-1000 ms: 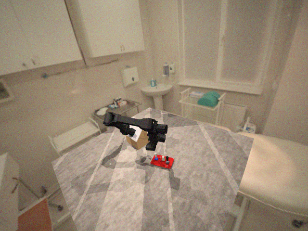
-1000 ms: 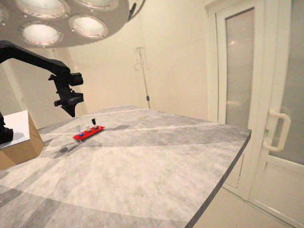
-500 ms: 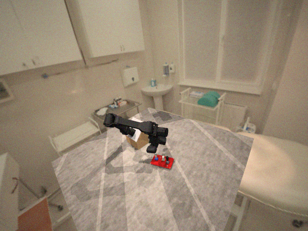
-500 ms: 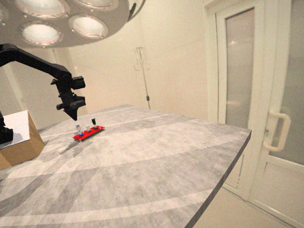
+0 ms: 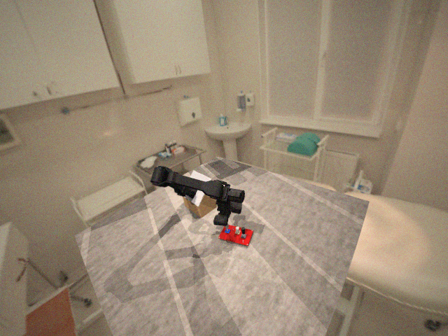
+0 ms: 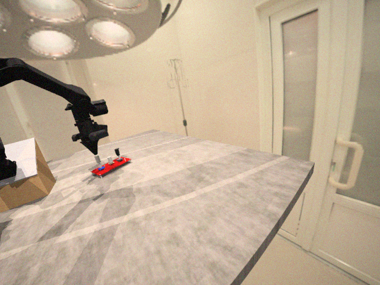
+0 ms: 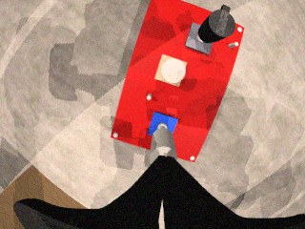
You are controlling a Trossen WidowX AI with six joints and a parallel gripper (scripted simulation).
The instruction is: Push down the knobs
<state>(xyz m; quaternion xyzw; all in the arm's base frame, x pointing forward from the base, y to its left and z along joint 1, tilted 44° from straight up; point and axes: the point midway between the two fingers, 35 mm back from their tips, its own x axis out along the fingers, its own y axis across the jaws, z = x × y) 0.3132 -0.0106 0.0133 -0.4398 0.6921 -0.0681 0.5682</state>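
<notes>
The red circuit board stands on short legs. A light grey knob stands high on the shaft of the blue potentiometer. A black knob with a pointer stands high over the grey potentiometer, shaft showing below it. My gripper is shut and empty, fingertips pointing down at the grey knob's top. They hide part of that top in the wrist view; I cannot tell whether they touch it.
A white knob sits low on the board's middle potentiometer, between the other two. Small pins stand up from the board. A brown block with a white sloping top stands on the table near the arm.
</notes>
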